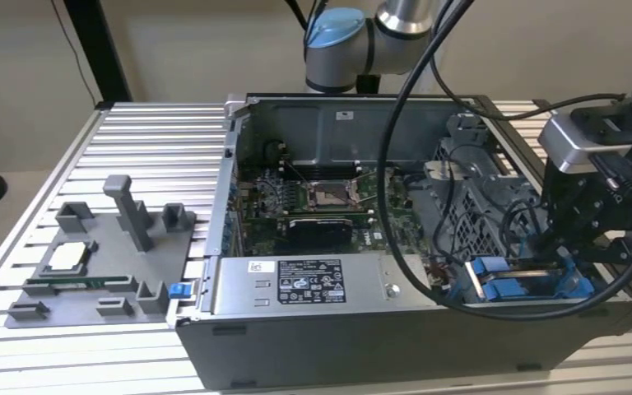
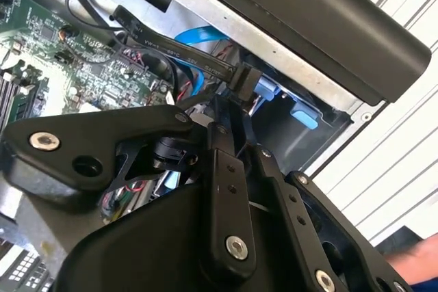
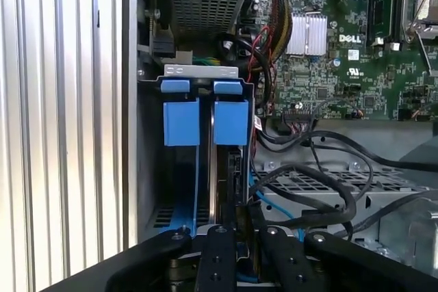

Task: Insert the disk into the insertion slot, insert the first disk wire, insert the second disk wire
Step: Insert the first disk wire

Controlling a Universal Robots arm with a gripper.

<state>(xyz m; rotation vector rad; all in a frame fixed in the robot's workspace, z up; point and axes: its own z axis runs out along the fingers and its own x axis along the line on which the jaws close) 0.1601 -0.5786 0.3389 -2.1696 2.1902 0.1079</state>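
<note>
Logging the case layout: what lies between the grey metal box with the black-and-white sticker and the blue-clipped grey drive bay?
In the exterior view, a bundle of thin red and black wires, with a thick black cable looping in front.

I work over a ribbed metal table (image 1: 151, 136). An open computer case (image 1: 382, 350) lies on its side on the slats, toward the exterior view's right. Near it, on the exterior view's left, rests a grey plastic tray (image 1: 96, 284) with upright posts.

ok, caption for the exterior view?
Gripper at the blue-clipped drive bay in the corner of an open computer case on a slatted table.
</note>
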